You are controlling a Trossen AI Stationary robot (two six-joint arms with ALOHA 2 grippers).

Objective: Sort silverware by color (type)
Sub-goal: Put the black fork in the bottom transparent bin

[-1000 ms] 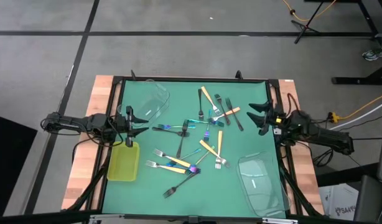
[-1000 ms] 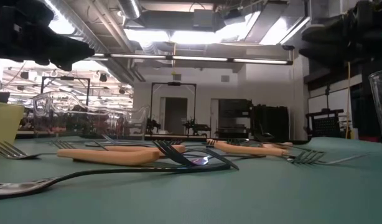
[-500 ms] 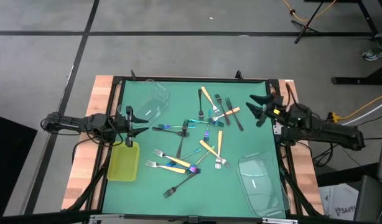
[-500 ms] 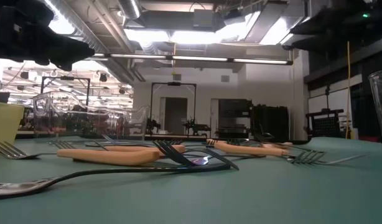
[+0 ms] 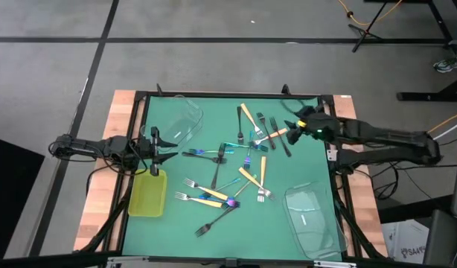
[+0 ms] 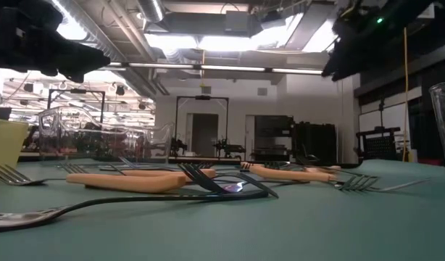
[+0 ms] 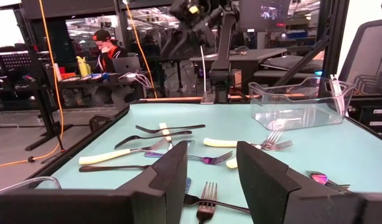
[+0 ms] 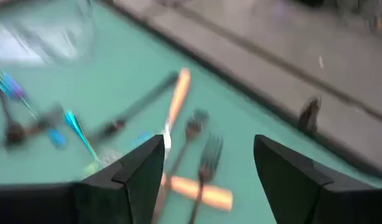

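The silverware lies scattered across the middle of the green mat: orange-handled forks, dark ones and iridescent blue-green ones, several crossing or touching each other, none inside a container. A yellow-green tray sits at the mat's left edge, one clear tub near the far left corner and another clear tub near the front right corner. The right gripper hangs over the mat's far right part, just beside an orange-handled fork, fingers spread wide and holding nothing. The left gripper waits at the left edge above the tray, only partly open and empty. The mat rests on a wooden table over grey floor; beyond it a person sits at a cluttered desk.
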